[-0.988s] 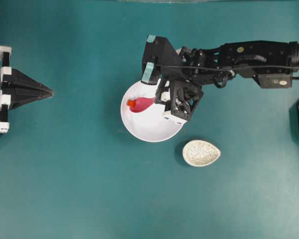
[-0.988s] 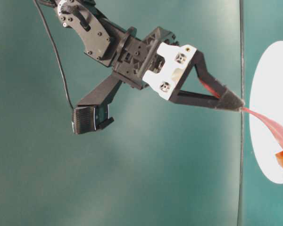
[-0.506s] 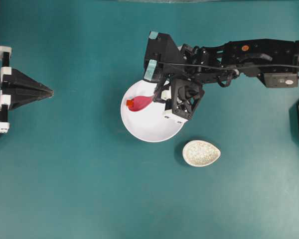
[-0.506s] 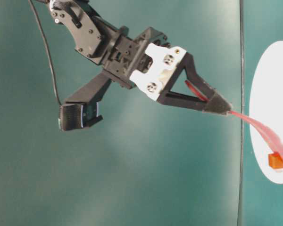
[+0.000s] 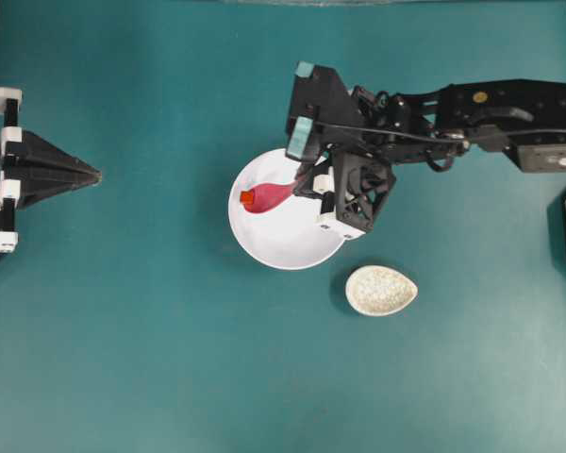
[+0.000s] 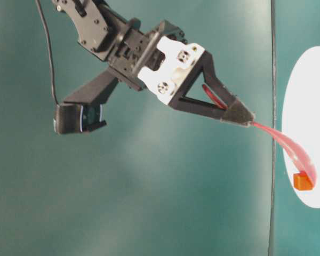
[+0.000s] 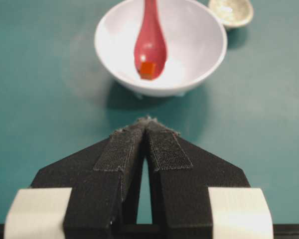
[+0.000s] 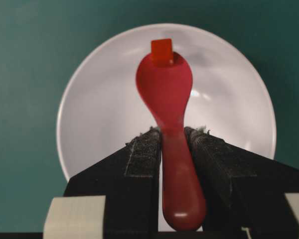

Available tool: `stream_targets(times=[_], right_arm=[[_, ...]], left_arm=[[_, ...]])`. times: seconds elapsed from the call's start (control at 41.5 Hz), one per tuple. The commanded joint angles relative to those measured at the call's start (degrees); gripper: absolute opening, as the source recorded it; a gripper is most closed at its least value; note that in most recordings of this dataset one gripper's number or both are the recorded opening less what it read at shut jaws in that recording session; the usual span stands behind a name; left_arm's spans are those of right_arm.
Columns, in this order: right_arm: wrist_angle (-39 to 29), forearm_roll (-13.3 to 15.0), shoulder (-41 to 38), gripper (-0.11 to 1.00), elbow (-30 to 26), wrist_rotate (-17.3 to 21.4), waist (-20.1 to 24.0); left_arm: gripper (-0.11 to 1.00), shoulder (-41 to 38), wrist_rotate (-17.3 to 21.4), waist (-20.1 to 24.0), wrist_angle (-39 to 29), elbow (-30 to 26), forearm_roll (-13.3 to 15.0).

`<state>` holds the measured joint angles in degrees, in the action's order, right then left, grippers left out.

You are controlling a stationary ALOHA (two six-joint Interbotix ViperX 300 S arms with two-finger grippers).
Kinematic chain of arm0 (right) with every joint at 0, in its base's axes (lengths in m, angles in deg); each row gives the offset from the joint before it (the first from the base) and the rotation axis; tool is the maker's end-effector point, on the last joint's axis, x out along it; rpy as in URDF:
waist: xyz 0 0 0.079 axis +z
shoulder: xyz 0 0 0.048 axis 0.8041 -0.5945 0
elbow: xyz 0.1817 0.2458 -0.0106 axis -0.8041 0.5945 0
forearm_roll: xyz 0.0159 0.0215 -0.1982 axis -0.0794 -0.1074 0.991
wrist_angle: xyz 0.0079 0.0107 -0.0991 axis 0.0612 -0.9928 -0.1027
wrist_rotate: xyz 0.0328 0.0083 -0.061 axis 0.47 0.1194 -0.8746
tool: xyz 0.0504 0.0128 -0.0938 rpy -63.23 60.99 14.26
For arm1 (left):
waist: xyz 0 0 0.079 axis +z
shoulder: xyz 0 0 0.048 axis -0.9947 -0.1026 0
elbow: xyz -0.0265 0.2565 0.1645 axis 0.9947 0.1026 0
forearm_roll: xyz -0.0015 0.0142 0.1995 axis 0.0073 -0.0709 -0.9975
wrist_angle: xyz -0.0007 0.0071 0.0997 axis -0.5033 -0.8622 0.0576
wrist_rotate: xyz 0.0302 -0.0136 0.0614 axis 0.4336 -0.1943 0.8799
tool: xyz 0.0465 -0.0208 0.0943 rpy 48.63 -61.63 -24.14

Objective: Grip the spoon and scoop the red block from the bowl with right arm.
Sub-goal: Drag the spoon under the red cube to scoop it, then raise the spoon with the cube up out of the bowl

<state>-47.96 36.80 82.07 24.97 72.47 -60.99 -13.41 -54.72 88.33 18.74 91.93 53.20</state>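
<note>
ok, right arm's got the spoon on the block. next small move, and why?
Probably lift the spoon gently, keeping its scoop level. The right gripper grips the handle, and the red block sits at the scoop's far tip, over the bowl; any forward tilt might drop it.

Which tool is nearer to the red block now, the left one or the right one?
Right. The right tool grips the spoon, with the red block at the scoop's tip, over the bowl. The left tool waits far away at the table edge.
</note>
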Motion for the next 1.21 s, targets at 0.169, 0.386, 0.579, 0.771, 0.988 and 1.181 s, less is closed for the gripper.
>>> stream_targets(times=[0.169,0.386,0.579,0.771,0.988,1.181], right_arm=[[5.6,-0.7,4.4,0.25,3.0,0.1,0.9],[10.0,-0.8,6.3,0.25,5.7,0.3,1.1],[14.2,-0.8,7.5,0.25,7.3,0.3,1.7],[20.9,-0.8,9.0,0.25,10.2,0.3,2.6],[29.7,-0.8,11.3,0.25,14.7,0.3,4.3],[36.0,-1.4,13.4,0.25,17.0,0.4,4.8]], left_arm=[[0.0,-0.3,0.1,0.2,0.5,-1.1,-0.2],[0.0,-0.3,0.1,0.2,0.4,-1.0,-0.2],[0.0,-0.3,0.1,0.2,0.4,-1.0,-0.2],[0.0,-0.3,0.1,0.2,0.4,-1.0,-0.2],[0.0,-0.3,-0.1,0.2,0.3,-1.1,-0.2],[0.0,-0.3,-0.2,0.2,0.3,-1.1,-0.1]])
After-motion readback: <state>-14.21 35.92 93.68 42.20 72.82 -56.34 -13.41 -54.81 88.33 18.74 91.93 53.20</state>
